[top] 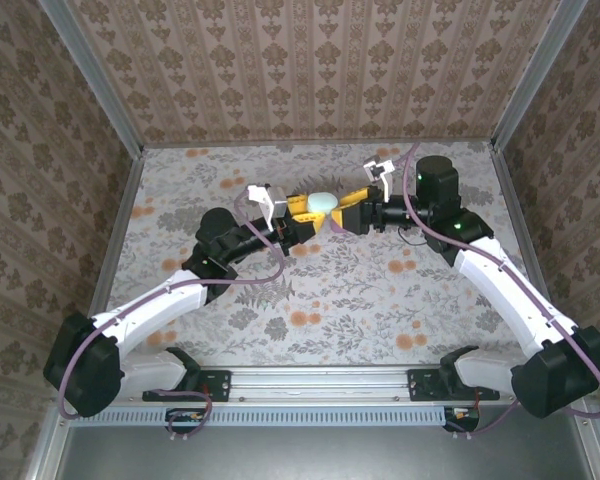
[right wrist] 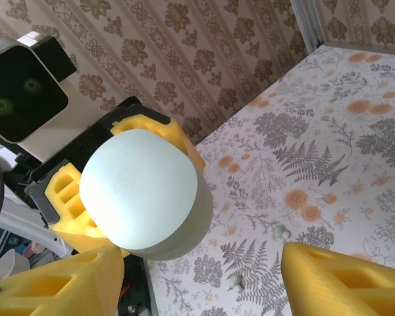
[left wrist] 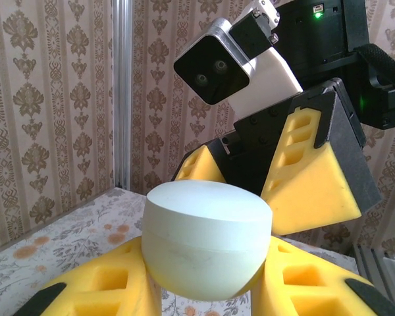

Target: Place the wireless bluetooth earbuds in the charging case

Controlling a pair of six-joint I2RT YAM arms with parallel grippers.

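Observation:
A pale mint, pebble-shaped charging case (left wrist: 207, 243) with its lid closed is held above the table, and my left gripper (top: 308, 210) is shut on it, a yellow finger (left wrist: 99, 289) on each side. In the top view the case (top: 322, 203) hangs mid-table between both arms. My right gripper (right wrist: 204, 289) faces it from the right, open, its yellow fingers (right wrist: 349, 283) spread wide of the case (right wrist: 141, 191) without touching it. Two tiny pale earbuds lie on the tablecloth below: one (right wrist: 280, 231) and another (right wrist: 235, 282).
The floral tablecloth (top: 330, 300) covers the table, with patterned walls on three sides and metal corner posts (left wrist: 122, 92). The right arm's wrist camera (left wrist: 237, 62) sits close behind the case.

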